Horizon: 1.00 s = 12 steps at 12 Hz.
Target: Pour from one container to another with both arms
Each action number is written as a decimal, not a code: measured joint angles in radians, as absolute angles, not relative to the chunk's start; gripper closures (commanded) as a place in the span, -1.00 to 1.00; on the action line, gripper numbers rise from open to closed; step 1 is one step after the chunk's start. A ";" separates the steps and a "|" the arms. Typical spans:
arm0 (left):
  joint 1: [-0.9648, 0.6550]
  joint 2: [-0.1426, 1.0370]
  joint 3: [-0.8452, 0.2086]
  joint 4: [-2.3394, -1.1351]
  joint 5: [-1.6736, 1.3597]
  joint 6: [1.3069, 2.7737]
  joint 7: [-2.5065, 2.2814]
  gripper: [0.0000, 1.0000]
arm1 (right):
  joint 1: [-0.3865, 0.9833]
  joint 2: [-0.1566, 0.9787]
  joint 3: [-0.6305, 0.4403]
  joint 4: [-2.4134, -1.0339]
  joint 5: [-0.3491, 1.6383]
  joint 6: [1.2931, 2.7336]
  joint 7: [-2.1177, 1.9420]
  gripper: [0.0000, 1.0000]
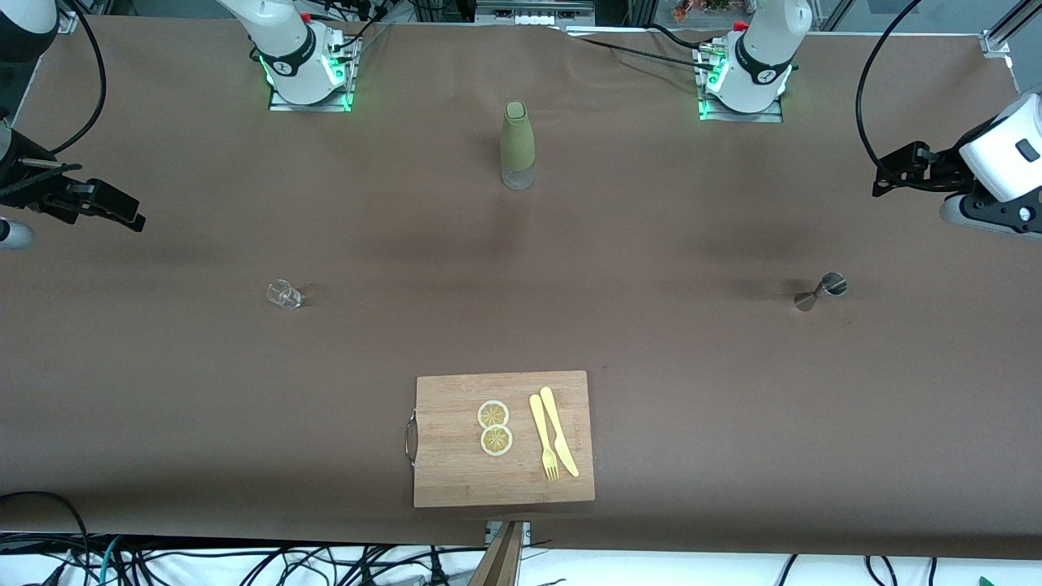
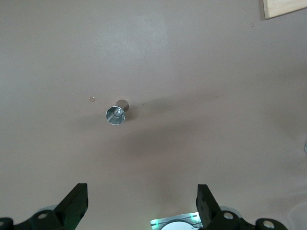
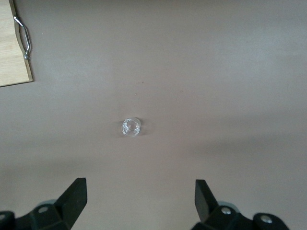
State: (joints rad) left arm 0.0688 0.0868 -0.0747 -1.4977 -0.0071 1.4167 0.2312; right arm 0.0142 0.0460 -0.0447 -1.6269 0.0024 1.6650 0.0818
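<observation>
Front view: olive-sleeved bottle [image 1: 517, 145] stood between arm bases, shot glass [image 1: 284, 295] and steel jigger [image 1: 820, 291] well apart, cutting board [image 1: 456, 472] bore lemon slices [image 1: 494, 427], plastic fork [image 1: 543, 437], knife [image 1: 559, 431]; left wrist view: left gripper [image 2: 141, 203] spread wide over jigger; right wrist view: right gripper [image 3: 140, 199] likewise agape above glass.

Left gripper [image 2: 142, 203] fingers spread wide over brown table [image 2: 201, 72]; steel jigger [image 2: 116, 113] standing below, board corner [image 2: 285, 8] at edge.
</observation>
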 measured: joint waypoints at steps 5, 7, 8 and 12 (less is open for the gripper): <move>0.267 0.124 -0.064 -1.498 -0.109 1.433 0.590 -1.00 | 0.014 0.046 -0.045 -1.630 0.002 1.662 0.075 -1.00; 0.284 0.127 -0.065 -1.502 -0.113 1.433 0.655 -1.00 | 0.014 0.053 -0.044 -1.636 0.002 1.649 -0.001 -1.00; 0.290 0.127 -0.065 -1.503 -0.120 1.433 0.679 -1.00 | 0.014 0.061 -0.044 -1.637 0.002 1.645 -0.048 -1.00; 0.369 0.127 -0.066 -1.509 -0.154 1.432 0.826 -1.00 | 0.014 0.091 -0.045 -1.638 0.002 1.642 -0.168 -1.00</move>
State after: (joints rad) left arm 0.3691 0.1273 -0.0656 -1.5093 -0.1539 1.4320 0.8260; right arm 0.0136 0.0909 -0.0448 -1.6383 0.0020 1.6422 -0.1677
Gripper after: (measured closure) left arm 0.000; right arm 0.000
